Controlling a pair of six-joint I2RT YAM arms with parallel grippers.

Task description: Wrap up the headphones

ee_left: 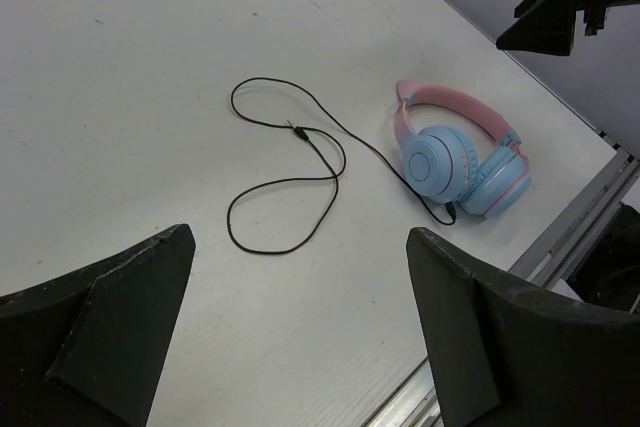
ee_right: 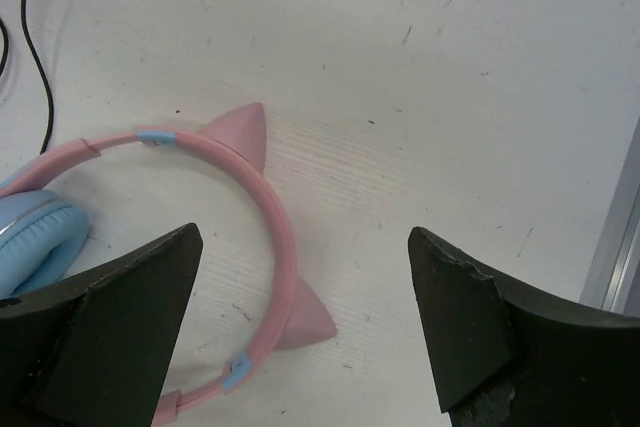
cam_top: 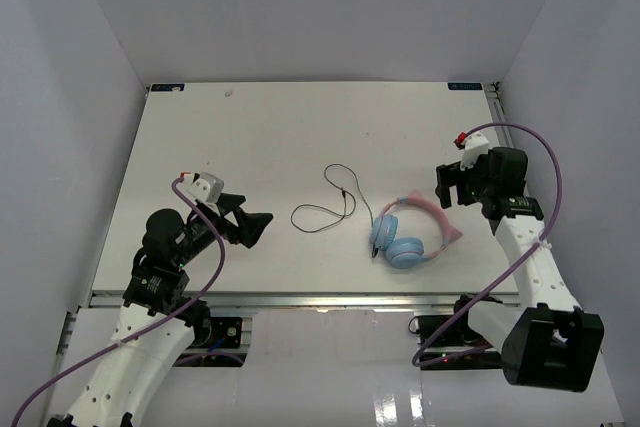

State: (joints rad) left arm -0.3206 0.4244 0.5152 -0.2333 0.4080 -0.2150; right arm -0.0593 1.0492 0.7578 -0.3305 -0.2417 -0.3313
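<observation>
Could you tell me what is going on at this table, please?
Two robot arms are set up to wrap a pair of cat-ear headphones, but neither one holds anything. The headphones lie flat on the white table, and their thin black cord trails out unwound in loose loops. The left gripper is open and faces the cord. The right gripper is open beside the pink headband. Wrapping has not begun.
</observation>
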